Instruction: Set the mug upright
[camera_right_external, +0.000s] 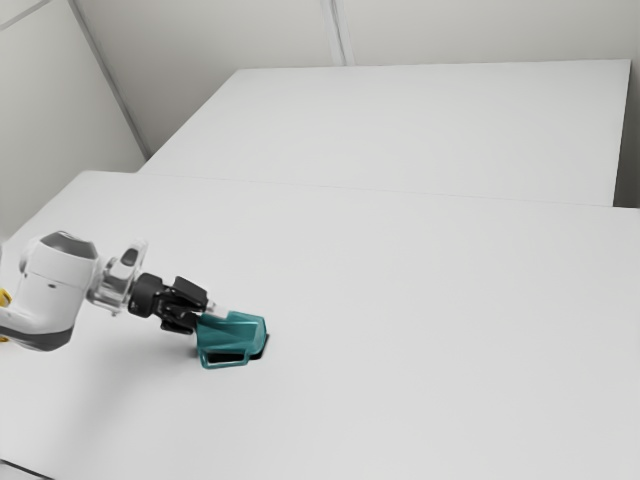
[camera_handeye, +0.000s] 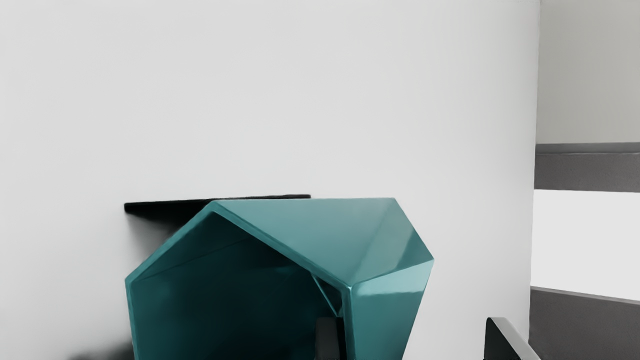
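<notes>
One teal mug (camera_right_external: 240, 328) lies on its side on the white table (camera_right_external: 420, 330), mouth toward the one gripper (camera_right_external: 208, 317), which is open, one of its two fingers inside the mouth and the other outside, apart from the wall between them. Around: one more white surface (camera_right_external: 420, 120) beyond the table, one partly hidden yellow thing (camera_right_external: 4, 298) by the one arm (camera_right_external: 58, 285).

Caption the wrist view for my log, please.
Teal mug on its side, mouth toward the camera, its wall seen between the tips of the open end effector.
</notes>
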